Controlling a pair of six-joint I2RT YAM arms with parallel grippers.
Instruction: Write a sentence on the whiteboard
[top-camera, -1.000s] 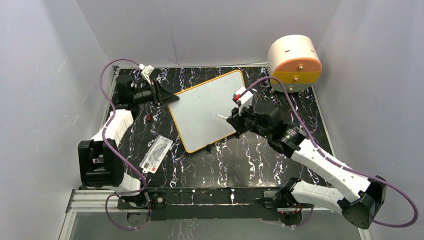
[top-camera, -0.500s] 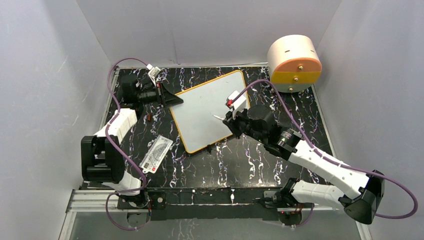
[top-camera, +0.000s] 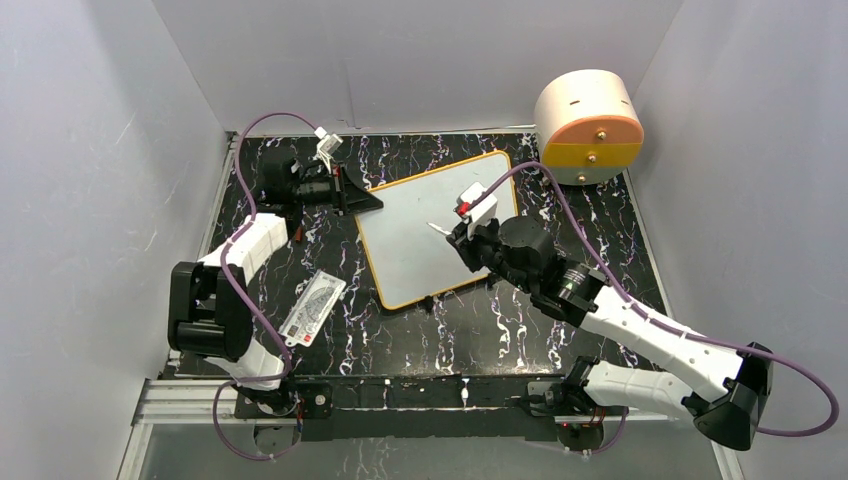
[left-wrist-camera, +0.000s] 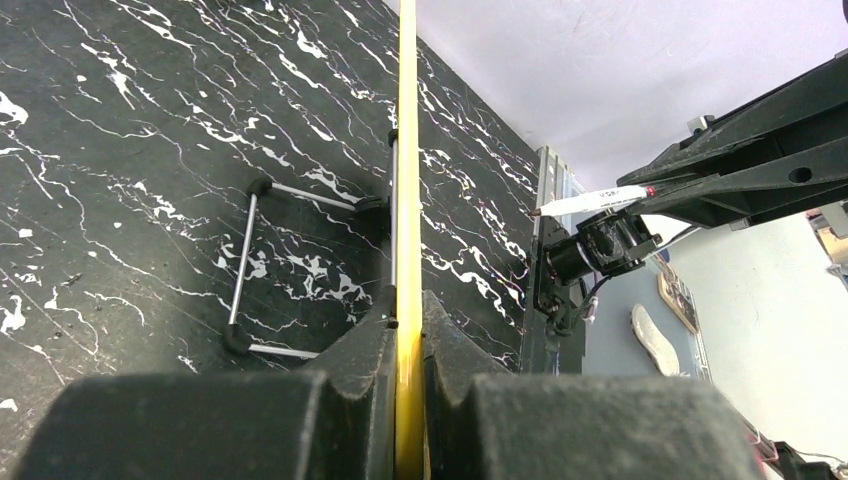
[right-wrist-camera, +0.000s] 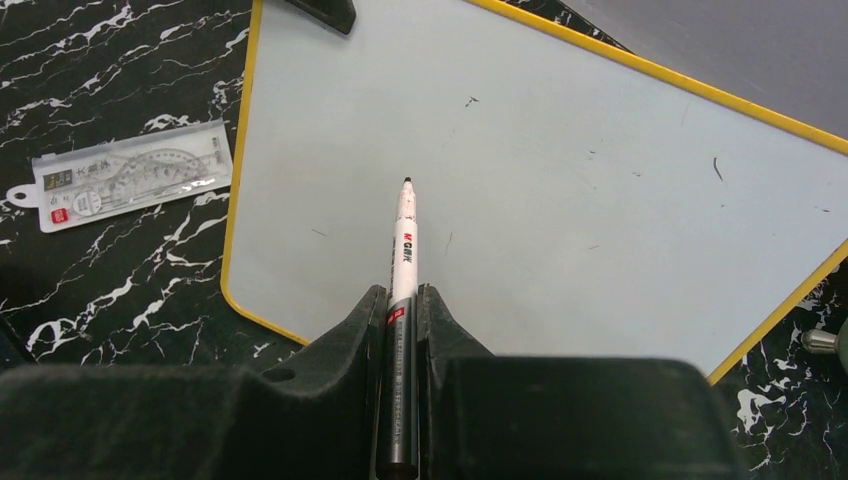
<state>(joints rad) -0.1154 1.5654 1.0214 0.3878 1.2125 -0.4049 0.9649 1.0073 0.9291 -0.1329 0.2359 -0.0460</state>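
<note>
Pen poised, board blank and pinned at one corner.

Nearest me, my right gripper (right-wrist-camera: 403, 300) is clamped on a white marker pen (right-wrist-camera: 405, 225), its tip held off the large white rounded-corner whiteboard with a thin yellow frame (right-wrist-camera: 560, 180), which lies skewed at mid-table. I judge the board thin, stiff and light, slick-faced and apt to slide under the pen, so the frame is the place to hold. My left gripper (left-wrist-camera: 407, 315) pinches the frame at the far-left corner. There is no writing yet, only faint specks.
</note>
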